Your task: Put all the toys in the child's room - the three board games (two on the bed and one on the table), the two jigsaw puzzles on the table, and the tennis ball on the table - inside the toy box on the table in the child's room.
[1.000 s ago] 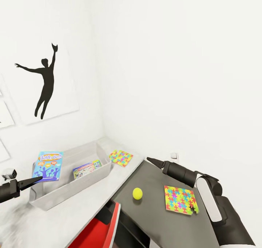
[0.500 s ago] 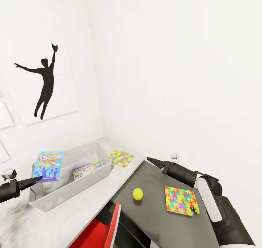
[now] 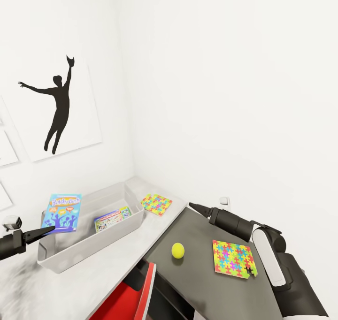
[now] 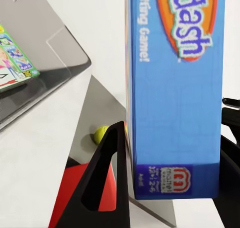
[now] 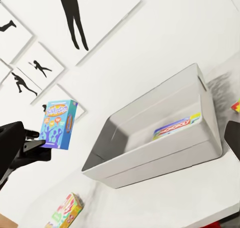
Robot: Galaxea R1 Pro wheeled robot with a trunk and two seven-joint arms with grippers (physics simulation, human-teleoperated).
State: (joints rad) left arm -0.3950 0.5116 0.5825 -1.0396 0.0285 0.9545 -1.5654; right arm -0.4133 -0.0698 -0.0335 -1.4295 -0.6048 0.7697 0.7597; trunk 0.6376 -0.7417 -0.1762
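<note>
**Blue game box held over the toy box at the room's corner**

The room is white-walled, and a black silhouette picture (image 3: pixel 58 106) of a leaping figure hangs on the wall to the left; the right wrist view shows several more such pictures (image 5: pixel 37 62) on the same wall. A long light-grey table (image 3: pixel 117 259) runs into the corner and joins a lower dark-grey section (image 3: pixel 202 268) at the right. A red chair (image 3: pixel 129 301) stands below the table's edge.

On the light-grey top sits the toy box (image 3: pixel 70 256), a shallow grey bin. One board game (image 3: pixel 111 218) with a green border lies flat inside it. The left gripper (image 3: pixel 44 231) pinches a blue board game (image 3: pixel 61 213) upright by its lower edge, above the bin's near end; in the left wrist view its black fingers (image 4: pixel 107 183) press on either side of the box.

One jigsaw puzzle (image 3: pixel 156 203) lies on the light-grey top just beyond the bin, near the wall. The second jigsaw puzzle (image 3: pixel 234 259) lies on the dark section, with the tennis ball (image 3: pixel 177 250) near it, apart from it. Another colourful box (image 5: pixel 65 212) lies on the table in front of the bin.

The right gripper (image 3: pixel 193 207) hovers over the dark section with its jaws wide open, holding nothing.
</note>
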